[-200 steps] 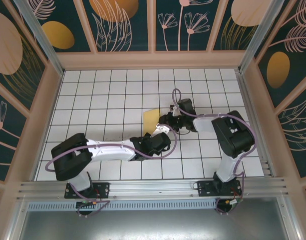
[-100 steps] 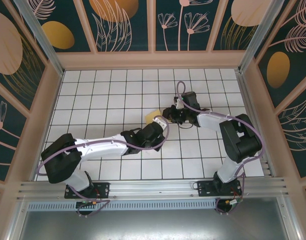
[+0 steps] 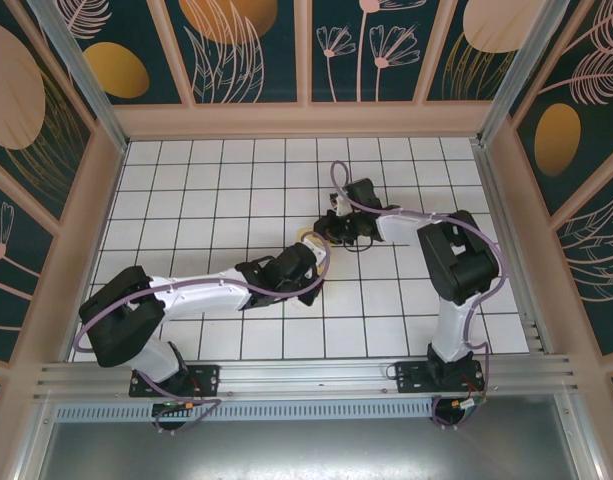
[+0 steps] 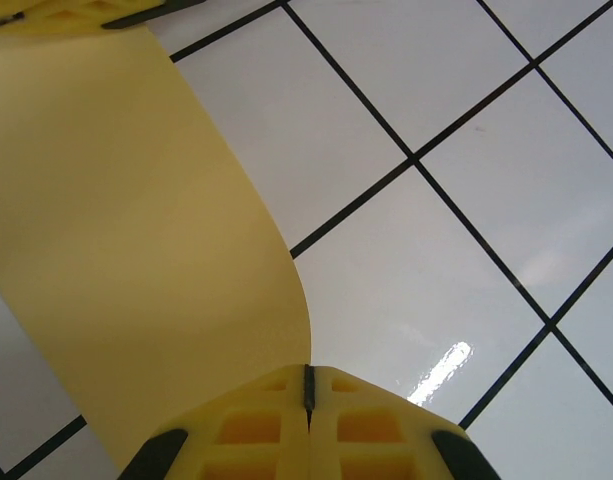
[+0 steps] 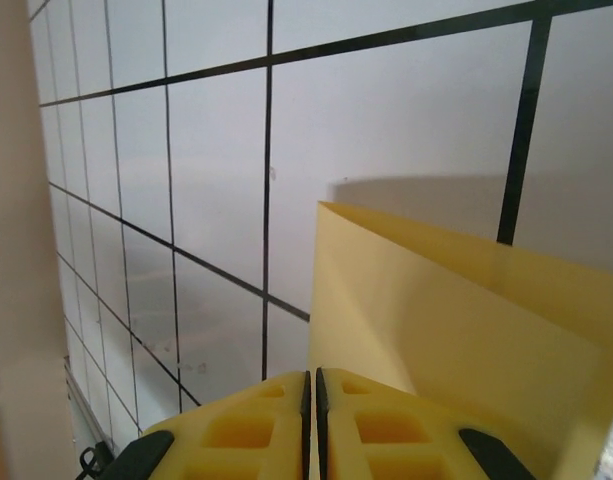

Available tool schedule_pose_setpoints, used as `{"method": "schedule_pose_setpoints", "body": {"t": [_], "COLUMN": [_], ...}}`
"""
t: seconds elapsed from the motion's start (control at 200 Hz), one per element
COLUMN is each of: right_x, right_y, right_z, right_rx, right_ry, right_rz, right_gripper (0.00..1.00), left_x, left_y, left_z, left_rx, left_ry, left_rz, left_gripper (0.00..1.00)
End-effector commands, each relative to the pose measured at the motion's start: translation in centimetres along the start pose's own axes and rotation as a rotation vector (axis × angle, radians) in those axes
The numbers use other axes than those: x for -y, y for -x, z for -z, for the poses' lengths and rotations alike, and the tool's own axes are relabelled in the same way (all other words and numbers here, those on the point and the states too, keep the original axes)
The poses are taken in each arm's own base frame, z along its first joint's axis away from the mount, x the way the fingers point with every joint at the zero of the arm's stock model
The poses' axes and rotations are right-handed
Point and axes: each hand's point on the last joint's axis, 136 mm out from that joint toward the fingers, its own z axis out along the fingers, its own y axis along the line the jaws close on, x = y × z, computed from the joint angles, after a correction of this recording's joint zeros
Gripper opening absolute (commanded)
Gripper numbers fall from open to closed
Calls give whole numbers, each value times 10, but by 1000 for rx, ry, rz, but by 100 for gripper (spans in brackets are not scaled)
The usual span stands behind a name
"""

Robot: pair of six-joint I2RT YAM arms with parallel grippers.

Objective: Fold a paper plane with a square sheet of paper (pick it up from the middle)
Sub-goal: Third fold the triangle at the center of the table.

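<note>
The square sheet of paper [image 3: 310, 237] is pale yellow and shows as a small patch between both grippers near the table's middle. My left gripper [image 3: 314, 250] is shut on one edge of it. In the left wrist view the paper [image 4: 136, 250] bows up from those jaws [image 4: 308, 385] toward the right gripper's yellow fingers [image 4: 56, 10]. My right gripper [image 3: 327, 231] is slightly open at the opposite edge. In the right wrist view the paper [image 5: 456, 330] curves away from the slightly open gripper [image 5: 313, 385], lifted off the tiles.
The white tiled table [image 3: 186, 200] with black grid lines lies open on all sides of the grippers. Wooden frame walls [image 3: 306, 120] enclose it, and an aluminium rail [image 3: 306, 375] runs along the near edge.
The right gripper has moved slightly away from the bases, while the left has barely moved. The paper, earlier a flatter sheet showing between them, is now bowed and mostly hidden.
</note>
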Motion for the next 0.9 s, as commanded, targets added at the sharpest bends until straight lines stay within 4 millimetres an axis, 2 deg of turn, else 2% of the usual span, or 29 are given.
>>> {"method": "schedule_pose_setpoints", "body": {"t": [0.0,0.14,0.295,0.555,0.896], "right_x": [14,28,41,38,38], "right_y": [-4,-11,-21,-22,-25], "right_z": [-8,-18,-26,-27,-27], "right_rx": [-44,-89,-126,-129,-129], "right_ry": [-87,-161,-222,-225,-222], "right_rz": [27,65,93,115,107], "right_gripper": [13,13,13,13,13], "left_x": [4,0,-12,-38,-58], "left_y": [7,8,9,7,5], "left_z": [6,4,-2,-12,-23], "left_rx": [22,15,-14,-42,-60], "left_ry": [-43,-44,-16,29,137], "left_rz": [18,23,45,95,101], "left_gripper": [0,0,0,0,0]}}
